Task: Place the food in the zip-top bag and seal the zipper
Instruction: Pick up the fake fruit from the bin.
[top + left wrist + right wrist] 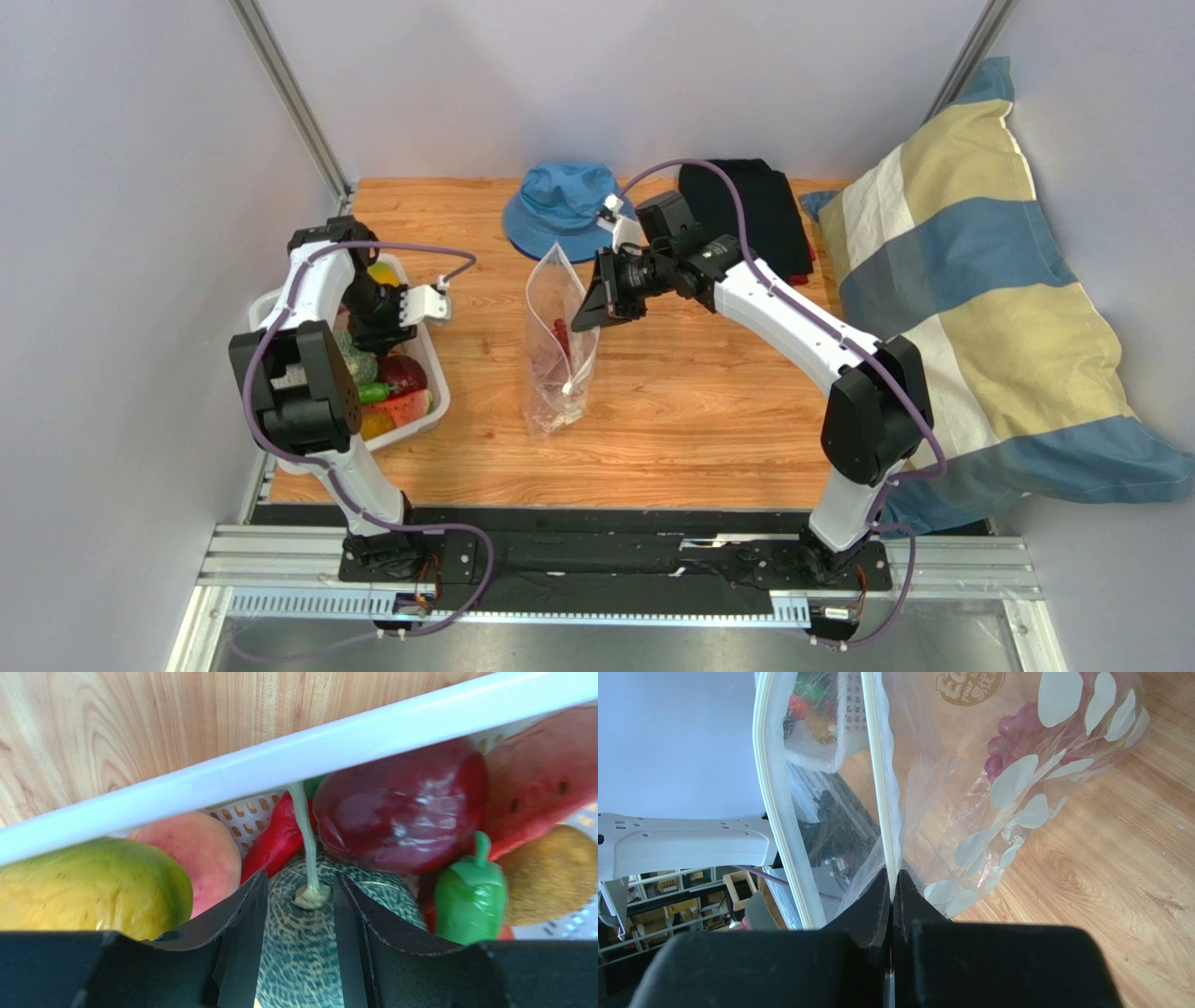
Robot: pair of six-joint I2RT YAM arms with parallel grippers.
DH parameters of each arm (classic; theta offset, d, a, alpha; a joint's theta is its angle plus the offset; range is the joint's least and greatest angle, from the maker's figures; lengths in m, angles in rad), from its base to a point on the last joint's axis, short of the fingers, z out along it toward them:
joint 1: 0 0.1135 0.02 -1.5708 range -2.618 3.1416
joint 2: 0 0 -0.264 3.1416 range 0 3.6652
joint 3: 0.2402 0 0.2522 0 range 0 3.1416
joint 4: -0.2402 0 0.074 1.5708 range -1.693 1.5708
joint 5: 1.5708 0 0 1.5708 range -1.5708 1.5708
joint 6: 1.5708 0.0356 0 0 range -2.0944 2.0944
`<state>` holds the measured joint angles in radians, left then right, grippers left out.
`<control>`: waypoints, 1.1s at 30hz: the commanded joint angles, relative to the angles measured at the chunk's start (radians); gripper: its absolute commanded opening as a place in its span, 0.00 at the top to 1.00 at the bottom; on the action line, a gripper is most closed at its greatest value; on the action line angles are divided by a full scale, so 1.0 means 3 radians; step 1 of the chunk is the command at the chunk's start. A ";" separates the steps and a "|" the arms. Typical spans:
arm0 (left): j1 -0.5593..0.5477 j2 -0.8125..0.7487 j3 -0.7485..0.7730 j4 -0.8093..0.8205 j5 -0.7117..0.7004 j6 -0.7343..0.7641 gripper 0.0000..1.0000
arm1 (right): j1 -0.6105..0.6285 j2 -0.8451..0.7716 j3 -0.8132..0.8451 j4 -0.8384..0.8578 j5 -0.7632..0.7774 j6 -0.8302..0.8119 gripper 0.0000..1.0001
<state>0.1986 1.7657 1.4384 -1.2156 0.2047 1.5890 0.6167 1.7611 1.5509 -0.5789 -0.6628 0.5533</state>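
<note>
The clear zip-top bag (558, 350) with white dots stands upright mid-table, mouth open. My right gripper (596, 301) (892, 875) is shut on one zipper (882, 777) strip at the mouth; the other strip (773, 798) hangs apart. Purple grapes (1011, 735) lie inside the bag. My left gripper (368, 336) (302, 878) reaches down into the white basket (281, 763), its fingers (242, 931) part-open on both sides of the pale stem of a netted green squash ball (302, 952). Around it lie a dark red fruit (400, 805), watermelon slice (540, 777), red pepper (277, 840) and yellow fruit (84, 882).
The basket (428, 406) sits at the table's left edge, also holding a peach (193, 850), a green pepper (470, 896) and a brown fruit (554, 875). A blue hat (568, 207) and black cloth (751, 210) lie at the back. A striped pillow (982, 308) fills the right side.
</note>
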 commanded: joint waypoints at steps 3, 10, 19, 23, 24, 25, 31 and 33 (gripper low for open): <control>-0.0033 0.0112 -0.0075 0.0094 -0.0114 0.0266 0.51 | -0.0015 -0.0103 0.0015 0.0063 -0.0005 0.0032 1.00; -0.0094 0.0194 -0.0167 0.0099 -0.0232 0.0282 0.49 | -0.0020 -0.0026 0.0082 0.0068 -0.0030 0.0058 1.00; -0.0099 0.0118 0.0037 -0.0335 -0.0151 0.0272 0.86 | -0.0087 -0.0046 0.0153 0.0038 -0.0081 0.0093 1.00; -0.0099 -0.0036 0.0109 -0.0463 -0.0125 0.0236 1.00 | -0.0097 -0.0107 0.0220 -0.0018 -0.0051 0.0068 1.00; -0.0099 -0.0097 0.0124 -0.0504 -0.0115 0.0226 1.00 | -0.0097 -0.0143 0.0245 -0.0064 -0.0041 0.0053 1.00; -0.0094 -0.0118 0.0165 -0.0529 -0.0105 0.0215 1.00 | -0.0107 -0.0154 0.0255 -0.0095 -0.0035 0.0017 1.00; -0.0099 -0.0286 0.0354 -0.0606 0.0054 0.0062 1.00 | -0.0123 -0.0373 0.0261 -0.0386 0.0113 -0.0182 1.00; -0.0094 -0.0337 0.0405 -0.0601 0.0125 -0.0030 1.00 | -0.0118 -0.0435 0.0266 -0.0534 0.0199 -0.0310 1.00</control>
<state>0.1719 1.7298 1.5013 -1.3151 0.1738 1.6146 0.5854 1.7260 1.5860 -0.6640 -0.6430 0.5323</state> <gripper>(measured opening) 0.018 0.009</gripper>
